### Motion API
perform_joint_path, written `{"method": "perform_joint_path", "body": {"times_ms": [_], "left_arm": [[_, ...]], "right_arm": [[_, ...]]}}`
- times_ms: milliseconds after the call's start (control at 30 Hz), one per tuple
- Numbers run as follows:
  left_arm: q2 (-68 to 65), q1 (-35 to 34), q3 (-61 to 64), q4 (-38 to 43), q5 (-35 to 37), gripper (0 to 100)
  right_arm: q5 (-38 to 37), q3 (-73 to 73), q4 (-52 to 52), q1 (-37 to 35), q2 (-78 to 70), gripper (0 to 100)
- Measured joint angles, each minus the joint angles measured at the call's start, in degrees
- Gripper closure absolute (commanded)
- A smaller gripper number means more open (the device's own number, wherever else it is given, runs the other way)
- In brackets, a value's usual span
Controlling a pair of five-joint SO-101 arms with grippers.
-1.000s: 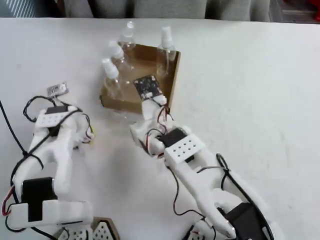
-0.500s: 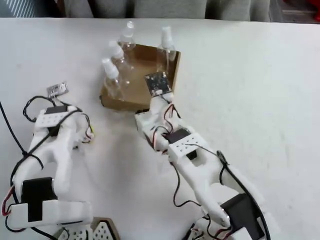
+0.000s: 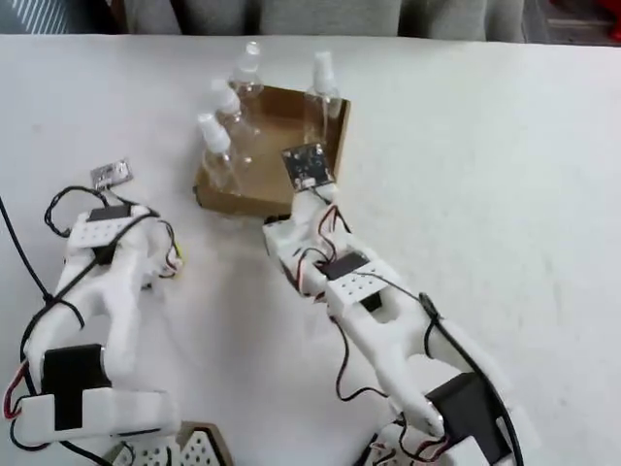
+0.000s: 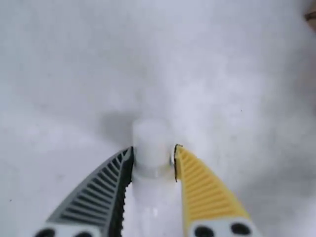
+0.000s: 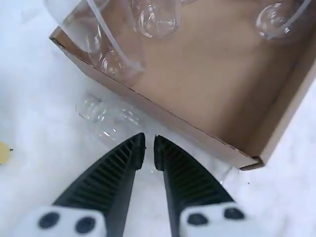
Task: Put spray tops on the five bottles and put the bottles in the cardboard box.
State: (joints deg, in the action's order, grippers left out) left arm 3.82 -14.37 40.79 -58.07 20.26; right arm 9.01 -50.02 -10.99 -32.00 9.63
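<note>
The cardboard box (image 3: pixel 336 160) is brown, shallow and open-topped, with the middle of its floor bare. Four clear bottles (image 3: pixel 319 102) stand upright inside it, each fitted with one of the white spray tops (image 3: pixel 321 64). Three stand in a row along one side wall, and the fourth stands alone in the far corner by the opposite wall. A fifth bottle (image 5: pixel 105 118), clear and uncapped with its threaded neck open, lies on its side just outside the box's near wall. The loose spray top (image 4: pixel 150 133), white and round, is apart from the box, off its near corner, pinched between the grey and yellow fingers of the left gripper (image 4: pixel 153 149).
</note>
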Motion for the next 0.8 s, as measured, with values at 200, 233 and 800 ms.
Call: {"method": "perform_joint_path", "body": {"times_ms": [200, 233, 800], "left_arm": [[0.0, 0.0, 0.0, 0.0, 0.0, 98], [0.0, 0.0, 0.0, 0.0, 0.0, 98], [0.0, 0.0, 0.0, 0.0, 0.0, 98]], "right_arm": [[0.1, 0.3, 4.8, 0.7, -4.0, 98.3], [0.1, 0.3, 5.2, 1.0, -4.2, 98.3], [-0.3, 0.9, -27.1, -3.8, 15.7, 98.3]]}}
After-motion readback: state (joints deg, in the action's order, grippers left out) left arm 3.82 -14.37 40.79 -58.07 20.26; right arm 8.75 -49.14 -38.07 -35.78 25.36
